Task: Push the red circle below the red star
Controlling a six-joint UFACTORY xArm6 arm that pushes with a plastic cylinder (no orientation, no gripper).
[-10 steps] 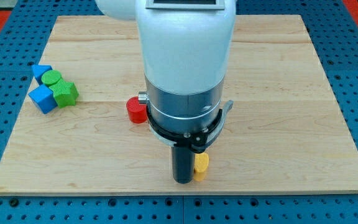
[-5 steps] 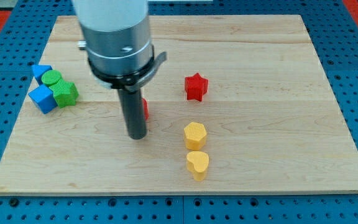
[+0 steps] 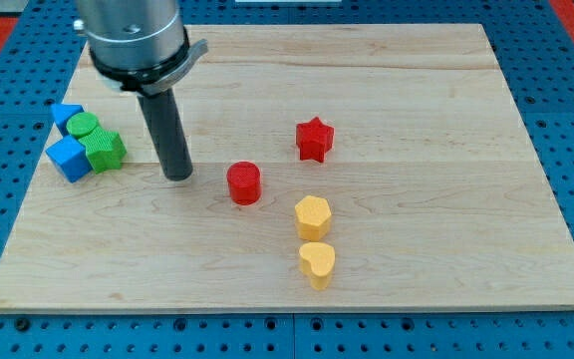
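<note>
The red circle [image 3: 244,183] lies near the board's middle, left of and below the red star [image 3: 314,139]. My tip [image 3: 178,176] rests on the board to the left of the red circle, a short gap apart from it. The rod rises from the tip toward the view's top left.
A yellow hexagon [image 3: 312,215] and a yellow heart [image 3: 317,263] sit to the right of and below the red circle. At the left edge a cluster holds a blue triangle [image 3: 65,115], a green circle [image 3: 85,126], a green star [image 3: 106,150] and a blue cube [image 3: 69,158]. The wooden board [image 3: 446,150] lies on a blue pegboard.
The arm has swung from the board's lower middle to the upper left. The red circle now sits slightly farther right and lower than before, and the red star and yellow hexagon are uncovered.
</note>
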